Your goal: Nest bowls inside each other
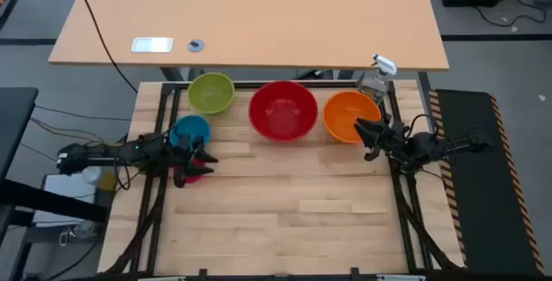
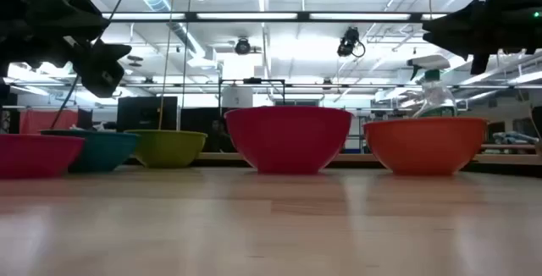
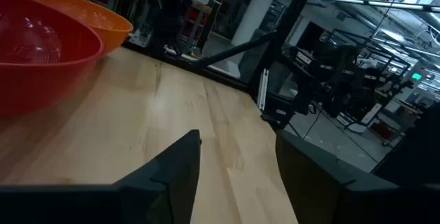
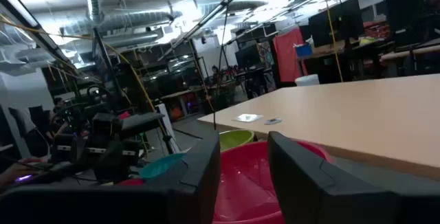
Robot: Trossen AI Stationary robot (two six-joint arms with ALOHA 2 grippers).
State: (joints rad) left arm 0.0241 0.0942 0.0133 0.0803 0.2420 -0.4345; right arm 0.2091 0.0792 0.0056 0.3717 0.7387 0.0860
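Note:
Five bowls stand on their bases on the wooden table. Along the far edge are a green bowl (image 1: 211, 92), a red bowl (image 1: 283, 110) and an orange bowl (image 1: 349, 113). At the left stand a blue bowl (image 1: 190, 129) and, nearer, a pink bowl (image 1: 193, 173). My left gripper (image 1: 203, 154) hangs open above the pink and blue bowls, high in the low view (image 2: 106, 64), with nothing between its fingers (image 3: 237, 141). My right gripper (image 1: 366, 134) is open over the orange bowl's right rim, well above it (image 2: 440, 30), pointing toward the red bowl (image 4: 244, 145).
A clear spray bottle (image 1: 377, 78) stands at the far right corner behind the orange bowl. A desk (image 1: 259, 14) lies beyond the far edge. The near half of the table (image 1: 276, 221) is bare wood.

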